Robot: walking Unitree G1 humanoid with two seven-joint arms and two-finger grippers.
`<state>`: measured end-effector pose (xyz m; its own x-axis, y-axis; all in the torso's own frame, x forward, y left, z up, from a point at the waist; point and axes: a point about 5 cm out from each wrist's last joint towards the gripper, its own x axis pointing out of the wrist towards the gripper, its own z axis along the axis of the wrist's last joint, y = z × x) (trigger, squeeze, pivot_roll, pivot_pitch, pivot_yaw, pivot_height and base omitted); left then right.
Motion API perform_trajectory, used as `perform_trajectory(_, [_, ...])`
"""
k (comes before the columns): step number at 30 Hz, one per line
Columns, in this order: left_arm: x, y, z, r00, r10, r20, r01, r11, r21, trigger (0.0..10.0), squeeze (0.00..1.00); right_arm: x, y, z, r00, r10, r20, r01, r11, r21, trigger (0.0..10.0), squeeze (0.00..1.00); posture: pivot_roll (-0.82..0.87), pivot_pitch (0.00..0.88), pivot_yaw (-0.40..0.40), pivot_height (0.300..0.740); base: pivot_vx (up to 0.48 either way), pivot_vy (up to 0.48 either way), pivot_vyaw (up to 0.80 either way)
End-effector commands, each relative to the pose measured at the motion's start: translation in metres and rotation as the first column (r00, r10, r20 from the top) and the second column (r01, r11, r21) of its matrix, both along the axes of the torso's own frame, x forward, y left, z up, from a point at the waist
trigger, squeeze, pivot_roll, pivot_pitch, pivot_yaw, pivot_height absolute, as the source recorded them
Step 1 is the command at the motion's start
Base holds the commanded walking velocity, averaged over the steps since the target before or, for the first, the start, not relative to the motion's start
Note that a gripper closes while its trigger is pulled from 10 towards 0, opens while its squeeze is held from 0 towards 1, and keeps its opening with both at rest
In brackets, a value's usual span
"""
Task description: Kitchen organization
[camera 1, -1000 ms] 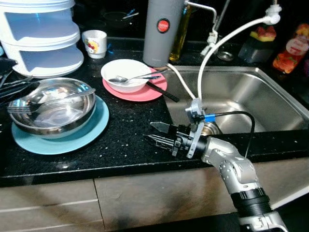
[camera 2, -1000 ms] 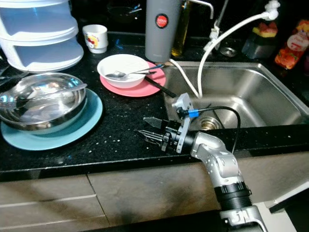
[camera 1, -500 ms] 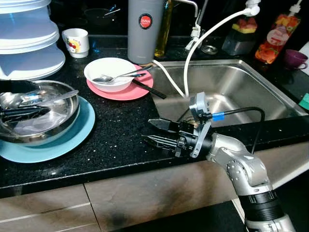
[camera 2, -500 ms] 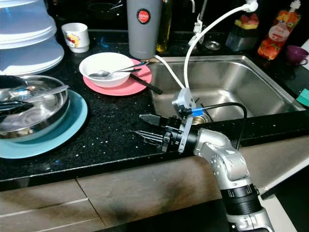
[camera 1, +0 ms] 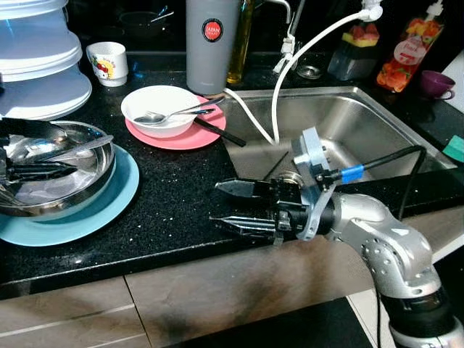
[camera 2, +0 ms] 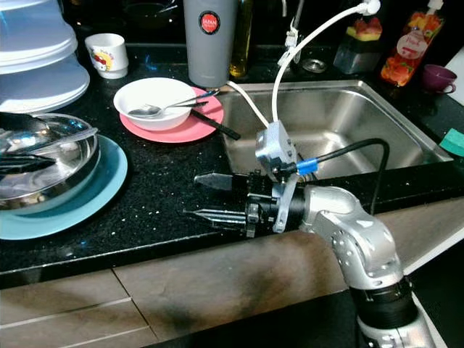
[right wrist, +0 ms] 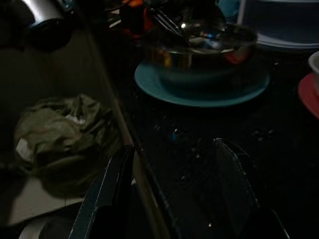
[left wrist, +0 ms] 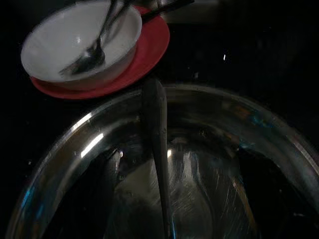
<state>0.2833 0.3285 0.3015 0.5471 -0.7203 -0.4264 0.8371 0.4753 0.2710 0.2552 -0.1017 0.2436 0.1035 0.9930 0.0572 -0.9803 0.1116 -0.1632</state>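
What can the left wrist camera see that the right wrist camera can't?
Left wrist view alone: the spoon in the white bowl, and a utensil handle inside the steel bowl. Right wrist view alone: the blue plate under that bowl, a crumpled bag below the counter, the open right gripper. Both: the steel bowl.
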Motion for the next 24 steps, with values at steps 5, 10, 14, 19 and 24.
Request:
perform_trajectory(5, [0.004, 0.000, -0.010, 0.999, -0.004, -0.042, 0.005, 1.000, 0.021, 10.0, 0.00, -0.005, 0.002, 0.006, 1.000, 0.017, 0.024, -0.016, 1.000, -0.025, 10.0, 0.00, 0.10, 0.059, -0.080, 0.740, 0.000, 0.000, 0.00])
perform_trajectory(10, [0.008, 0.003, -0.019, 0.998, 0.021, -0.057, -0.019, 0.999, 0.026, 10.0, 0.00, -0.007, 0.004, 0.009, 1.000, 0.015, 0.021, -0.015, 1.000, -0.012, 10.0, 0.00, 0.09, 0.059, -0.075, 0.740, 0.000, 0.000, 0.00])
perform_trajectory(14, [0.009, 0.005, -0.024, 0.997, 0.028, -0.066, -0.027, 0.999, 0.021, 10.0, 0.00, -0.006, 0.005, 0.011, 1.000, -0.001, 0.020, 0.001, 1.000, 0.006, 10.0, 0.00, 0.08, 0.055, -0.070, 0.740, 0.000, 0.000, 0.00])
perform_trajectory(19, [0.016, 0.004, -0.032, 0.996, 0.050, -0.080, -0.050, 0.999, 0.001, 2.4, 0.00, -0.005, 0.004, 0.020, 0.999, -0.028, 0.032, 0.026, 0.999, 0.044, 10.0, 0.00, 0.06, 0.052, -0.067, 0.740, 0.000, 0.000, 0.00])
perform_trajectory(24, [0.019, 0.003, -0.035, 0.995, 0.042, -0.086, -0.042, 0.999, -0.002, 0.0, 0.00, -0.004, 0.003, 0.024, 0.998, -0.048, 0.039, 0.046, 0.997, 0.063, 10.0, 0.00, 0.06, 0.046, -0.064, 0.740, 0.000, 0.000, 0.00])
